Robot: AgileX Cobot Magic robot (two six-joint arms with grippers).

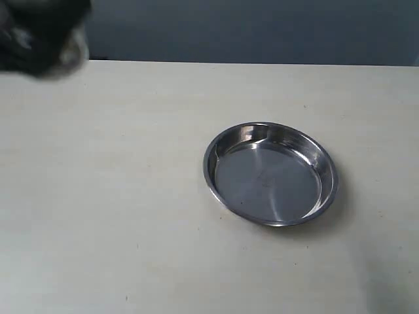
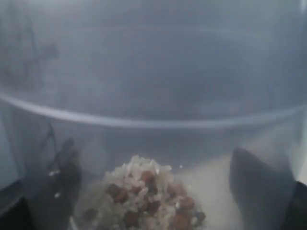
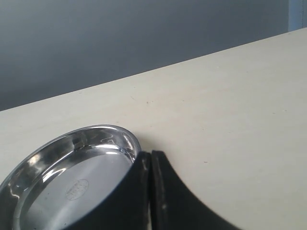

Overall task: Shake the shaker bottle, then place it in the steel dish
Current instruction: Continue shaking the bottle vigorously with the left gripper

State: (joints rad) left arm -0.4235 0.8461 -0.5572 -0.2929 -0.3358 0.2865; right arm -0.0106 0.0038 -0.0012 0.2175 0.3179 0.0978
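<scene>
The shaker bottle (image 2: 153,96) fills the left wrist view, frosted and blurred, with brown and white granules (image 2: 144,196) heaped inside. My left gripper (image 2: 153,191) is shut on it, a dark finger showing on each side of the bottle. In the exterior view the left gripper (image 1: 39,36) is a dark blur at the far left corner, high above the table. The steel dish (image 1: 270,173) lies empty right of centre on the table. My right gripper (image 3: 151,160) is shut on nothing, its tips well above the table.
The pale table (image 1: 105,196) runs under everything, with its far edge against a grey-blue wall (image 1: 262,29). No other objects show on it.
</scene>
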